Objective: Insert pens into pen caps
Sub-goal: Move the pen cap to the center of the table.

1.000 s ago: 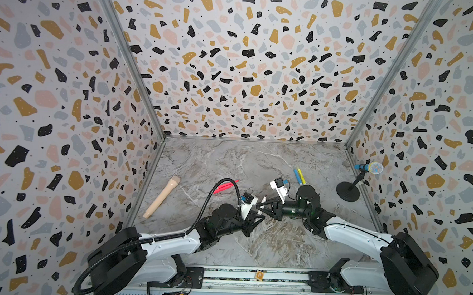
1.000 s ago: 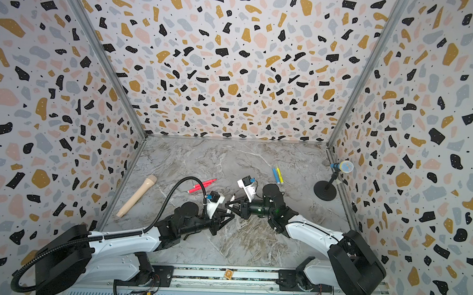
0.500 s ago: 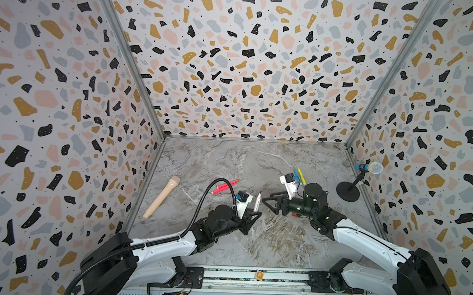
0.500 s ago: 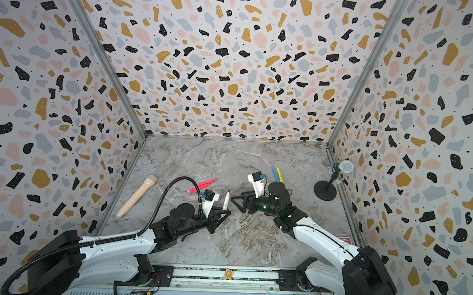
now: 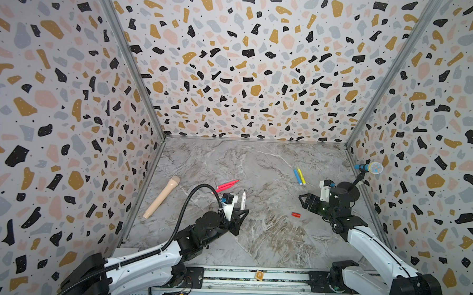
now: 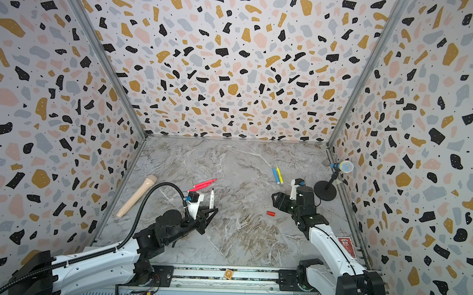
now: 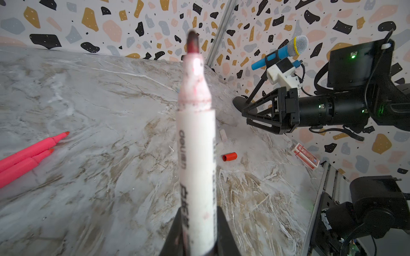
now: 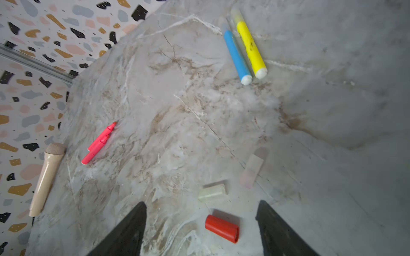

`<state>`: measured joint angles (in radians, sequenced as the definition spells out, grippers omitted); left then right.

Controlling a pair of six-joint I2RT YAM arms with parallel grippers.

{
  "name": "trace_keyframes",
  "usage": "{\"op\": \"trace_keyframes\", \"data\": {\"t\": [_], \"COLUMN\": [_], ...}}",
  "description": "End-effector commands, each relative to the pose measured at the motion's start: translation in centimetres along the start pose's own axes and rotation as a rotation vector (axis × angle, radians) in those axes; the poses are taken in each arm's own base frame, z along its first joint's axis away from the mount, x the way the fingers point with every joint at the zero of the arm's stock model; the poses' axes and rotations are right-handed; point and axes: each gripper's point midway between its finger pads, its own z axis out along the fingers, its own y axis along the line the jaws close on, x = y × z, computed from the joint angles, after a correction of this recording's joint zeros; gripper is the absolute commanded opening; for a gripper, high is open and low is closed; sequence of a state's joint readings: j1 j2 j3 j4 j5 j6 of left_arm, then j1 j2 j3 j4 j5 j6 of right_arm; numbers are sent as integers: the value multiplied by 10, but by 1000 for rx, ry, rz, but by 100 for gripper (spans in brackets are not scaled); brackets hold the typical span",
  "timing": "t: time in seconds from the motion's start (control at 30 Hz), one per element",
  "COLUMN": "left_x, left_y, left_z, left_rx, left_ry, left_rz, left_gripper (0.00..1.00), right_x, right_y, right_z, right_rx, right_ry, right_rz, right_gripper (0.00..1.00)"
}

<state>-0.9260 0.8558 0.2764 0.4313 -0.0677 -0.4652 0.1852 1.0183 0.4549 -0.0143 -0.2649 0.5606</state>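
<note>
White pen (image 7: 196, 144) is clamped in the left gripper (image 5: 240, 214). It's gripped near its tail end, so most of the barrel sticks out past the fingertips, with the bare dark-red tip at the far end. In both top views it points up and away from that gripper, clear of the bench (image 5: 253, 236).

Right gripper (image 5: 303, 201) is spread wide and holding nothing. Its wrist view has the two black fingers (image 8: 128, 228) far apart, and the red cap (image 8: 221, 228) lies on its side on the bench between them, touching neither. From above, the cap sits between the two grippers, a lot closer to the right one, just beside its fingertips.

Two clear caps (image 8: 213, 191) lie a bit further out ahead of the right gripper, one greenish and one pinkish. They're pretty hard to pick out against the marble. Further out again, the blue pen (image 8: 236, 57) and yellow pen (image 8: 250, 48) lie side by side, pretty much touching.

Pink pens (image 5: 227, 185) are a pair too, lying together on the bench just past the left gripper with their tips bare.
</note>
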Motion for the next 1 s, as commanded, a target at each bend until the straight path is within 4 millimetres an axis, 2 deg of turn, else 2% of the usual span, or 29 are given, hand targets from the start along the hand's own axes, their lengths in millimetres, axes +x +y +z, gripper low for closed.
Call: {"op": "trace_keyframes", "data": {"t": [0.0,0.17,0.37,0.5,0.97], "left_x": [5,10,13,15,13], "left_y": [7,11,14,15,16], "left_z": [-5,-10,-12,-12,-15], "left_rx": [-23,-33,-42,-46,-48], "left_ry": [-2,0,1,5,-11], "left_rz": [-4,-10,-11,-13,-30], "left_gripper": [0,0,0,0,0], "right_x": [18,35,43,49,87], "right_y": [-22,-28,-32,-27,-8], "right_z": [7,21,29,32,39], "right_rx": [79,78,76,66,27], "right_ry": [55,127,152,171,253], "right_rz": [-8,-9,-10,-21,-53], "right_gripper": [79,77,77,76,75]}}
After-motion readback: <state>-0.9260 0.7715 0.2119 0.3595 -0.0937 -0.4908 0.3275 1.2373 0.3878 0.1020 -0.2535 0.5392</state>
